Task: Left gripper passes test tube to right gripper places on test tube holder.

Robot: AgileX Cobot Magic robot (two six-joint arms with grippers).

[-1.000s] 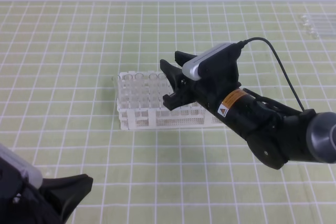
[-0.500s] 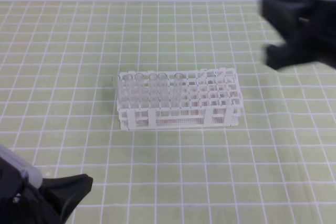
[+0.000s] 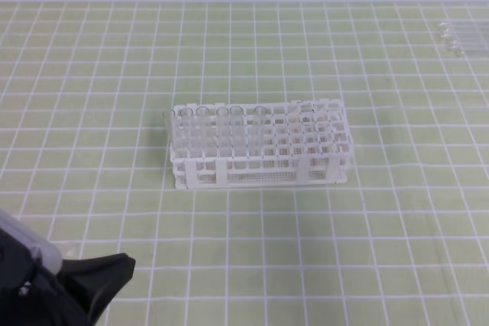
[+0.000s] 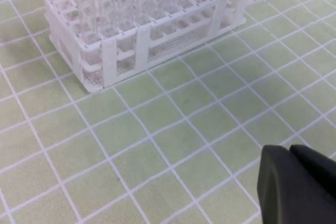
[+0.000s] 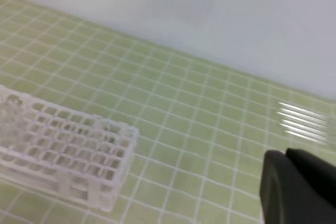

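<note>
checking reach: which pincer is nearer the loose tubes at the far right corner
Right. The right pincer sits some way from the loose tubes; the left pincer is at the near left, past the rack.

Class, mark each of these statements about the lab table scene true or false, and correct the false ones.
1. The test tube holder stands upright on the green grid mat. True.
2. Clear tubes stand in the left part of the holder. True.
3. The right gripper hovers directly over the holder. False: it is away from the rack, out of the high view, with its fingers closed together.
4. The left gripper holds a test tube. False: it is shut and nothing shows between its fingers.
5. More clear tubes lie at the far right corner of the mat. True.
6. The holder is red. False: it is white.
</note>
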